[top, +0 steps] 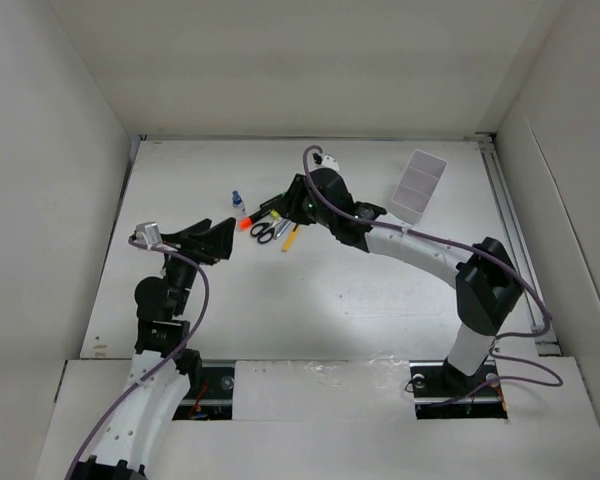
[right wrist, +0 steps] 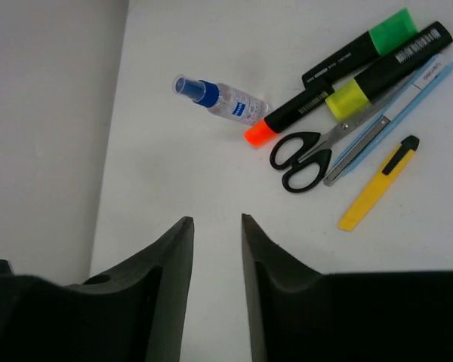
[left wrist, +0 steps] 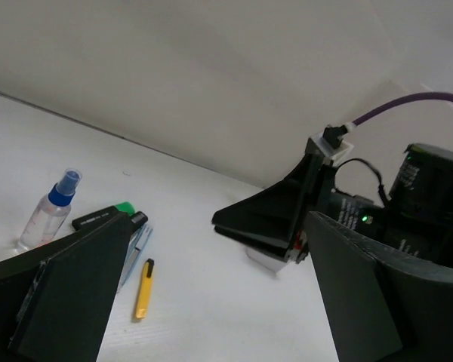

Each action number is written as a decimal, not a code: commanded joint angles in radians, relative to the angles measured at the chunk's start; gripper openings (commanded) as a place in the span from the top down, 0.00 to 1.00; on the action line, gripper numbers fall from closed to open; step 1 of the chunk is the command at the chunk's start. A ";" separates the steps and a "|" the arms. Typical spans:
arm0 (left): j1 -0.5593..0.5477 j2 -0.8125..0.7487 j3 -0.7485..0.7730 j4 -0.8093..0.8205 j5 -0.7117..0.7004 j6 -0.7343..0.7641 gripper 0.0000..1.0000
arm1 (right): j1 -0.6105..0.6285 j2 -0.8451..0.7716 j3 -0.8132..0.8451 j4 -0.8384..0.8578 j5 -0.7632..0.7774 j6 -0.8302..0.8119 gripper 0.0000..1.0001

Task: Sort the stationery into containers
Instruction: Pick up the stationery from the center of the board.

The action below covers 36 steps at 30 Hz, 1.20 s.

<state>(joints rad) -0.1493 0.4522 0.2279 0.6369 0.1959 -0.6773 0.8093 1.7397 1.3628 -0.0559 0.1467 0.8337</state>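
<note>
The stationery lies in a cluster at the back middle of the table. It holds a blue-capped clear bottle, a green-and-black highlighter, an orange-tipped marker, black-handled scissors, a silver-blue utility knife and a short yellow stick. My right gripper hovers over the bare table just beside the cluster, with its jaws a little apart and empty. My left gripper is wide open and empty, left of the cluster. The white divided tray stands at the back right.
A black marker with a yellow band lies between the highlighter and the utility knife. The right gripper shows in the left wrist view, beyond the yellow stick. White walls enclose the table on the left, back and right.
</note>
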 commanded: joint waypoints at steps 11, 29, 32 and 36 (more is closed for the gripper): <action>-0.004 0.046 0.215 -0.339 -0.343 -0.126 0.45 | 0.067 0.319 0.435 -0.196 0.096 -0.105 0.35; -0.004 0.111 0.206 -0.384 -0.447 -0.117 0.26 | 0.067 0.742 1.023 -0.381 0.171 -0.235 0.35; -0.004 0.111 0.206 -0.384 -0.429 -0.117 0.26 | 0.076 0.762 1.044 -0.352 0.171 -0.245 0.35; -0.004 0.111 0.206 -0.375 -0.420 -0.117 0.26 | 0.076 0.796 1.079 -0.331 0.180 -0.254 0.35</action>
<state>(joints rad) -0.1497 0.5671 0.4141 0.2268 -0.2390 -0.8024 0.8726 2.5156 2.3779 -0.4343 0.2985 0.6071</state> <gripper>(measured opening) 0.742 0.652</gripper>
